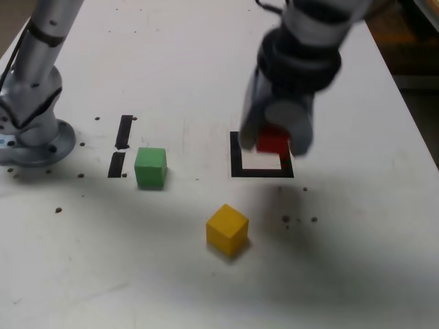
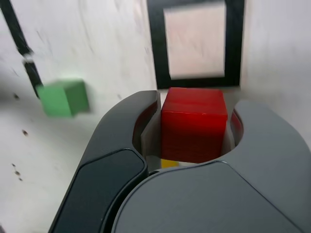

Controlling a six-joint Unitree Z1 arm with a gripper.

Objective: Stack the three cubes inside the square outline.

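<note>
Evenly and softly lit from above; no hard glare on the white bench (image 1: 357, 260). Faint diffuse shadows beneath the yellow cube (image 1: 227, 229) and green cube (image 1: 150, 167). Motion-smeared around the end effector (image 1: 274, 140) in the exterior view. Blurred at the wrist view's green cube and black square outline (image 2: 196, 80).

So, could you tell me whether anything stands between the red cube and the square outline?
Nothing visible does. The gripper holds the red cube at the square outline, whose pale centre is bare; the green cube and yellow cube sit well aside.
</note>
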